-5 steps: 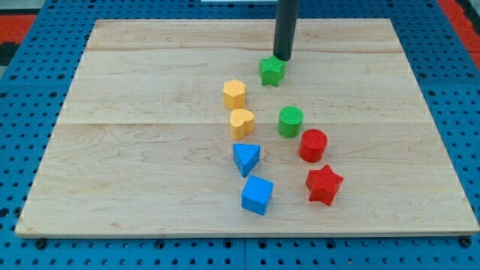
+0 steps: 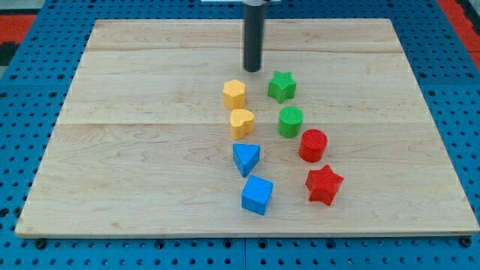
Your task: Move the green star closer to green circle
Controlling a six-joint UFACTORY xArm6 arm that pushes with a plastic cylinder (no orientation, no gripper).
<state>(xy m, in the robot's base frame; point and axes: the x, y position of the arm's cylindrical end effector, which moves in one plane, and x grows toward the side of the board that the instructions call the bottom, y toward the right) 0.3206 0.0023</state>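
1. Eight coloured blocks sit on a pale wooden bench (image 2: 150,150) in the camera view.
2. The green star (image 2: 281,85) lies just above the green circle (image 2: 290,121), close but apart.
3. My tip (image 2: 253,70), a plain rod with no end effector to open or close, stands above the yellow hexagon (image 2: 234,94), to the star's upper left, touching neither.
4. Lower down sit a yellow heart (image 2: 241,122), blue triangle (image 2: 246,158), blue cube (image 2: 256,195), red circle (image 2: 313,145) and red star (image 2: 324,184).

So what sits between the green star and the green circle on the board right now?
Nothing. In the camera view, only a narrow strip of bare wood separates the green star from the green circle below it. My tip is off to the star's upper left.
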